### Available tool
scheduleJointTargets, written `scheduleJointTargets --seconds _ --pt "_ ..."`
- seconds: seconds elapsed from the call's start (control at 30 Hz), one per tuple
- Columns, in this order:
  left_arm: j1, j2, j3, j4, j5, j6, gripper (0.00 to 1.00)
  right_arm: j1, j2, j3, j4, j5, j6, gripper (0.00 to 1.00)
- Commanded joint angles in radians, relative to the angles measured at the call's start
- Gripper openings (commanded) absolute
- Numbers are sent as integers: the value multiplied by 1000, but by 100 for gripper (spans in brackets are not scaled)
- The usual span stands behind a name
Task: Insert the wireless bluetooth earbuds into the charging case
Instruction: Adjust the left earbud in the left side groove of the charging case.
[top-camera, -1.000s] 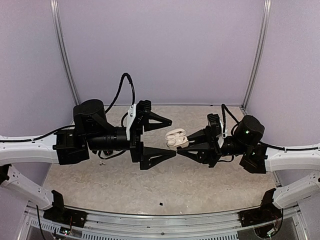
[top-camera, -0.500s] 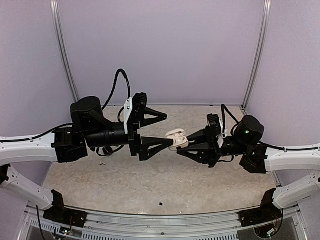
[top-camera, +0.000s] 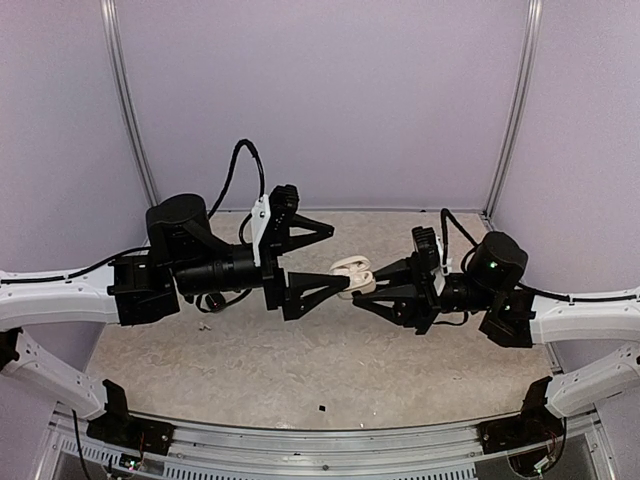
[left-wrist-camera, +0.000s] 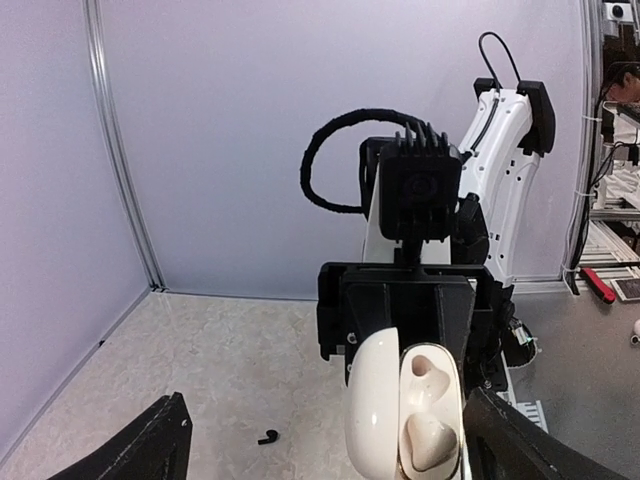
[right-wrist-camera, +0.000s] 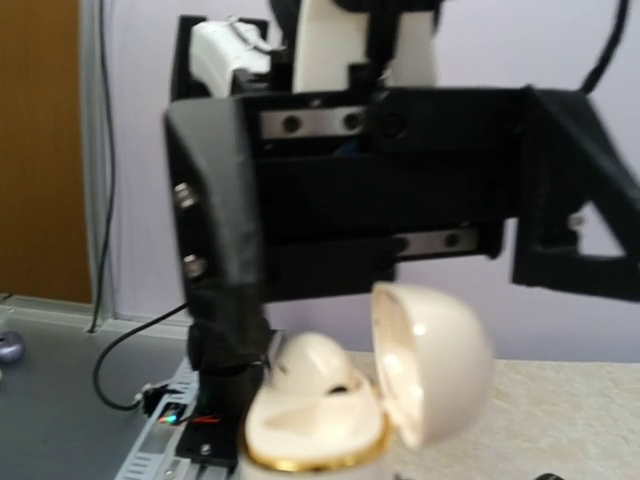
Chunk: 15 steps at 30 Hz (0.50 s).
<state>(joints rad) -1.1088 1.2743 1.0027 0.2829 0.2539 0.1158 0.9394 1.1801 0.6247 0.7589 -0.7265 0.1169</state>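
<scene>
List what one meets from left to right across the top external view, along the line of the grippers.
left arm's black joint → left gripper, jaws wide → open charging case → right gripper holding it → right arm's black joint

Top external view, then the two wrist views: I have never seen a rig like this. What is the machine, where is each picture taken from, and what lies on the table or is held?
Two robot arms are bolted at the near edge of a table. The top view looks down from above and behind them. Each of the other two pictures comes from a camera on one wrist. The right hand is shut on a white charging case with its lid open. The left hand is open, with one finger beside the case. The left wrist view shows white shapes inside the case, likely earbuds, and a small black piece on the table, perhaps another.
</scene>
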Motion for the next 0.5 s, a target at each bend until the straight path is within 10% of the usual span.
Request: scheduleJointTargets --seconds 0.0,0.47 --pt "27 -53 -47 71 7 -57 94 -16 -33 -27 39 68 20 0" --pt "262 -89 -91 -457 -501 -636 90 -97 -84 -79 36 88 55 0"
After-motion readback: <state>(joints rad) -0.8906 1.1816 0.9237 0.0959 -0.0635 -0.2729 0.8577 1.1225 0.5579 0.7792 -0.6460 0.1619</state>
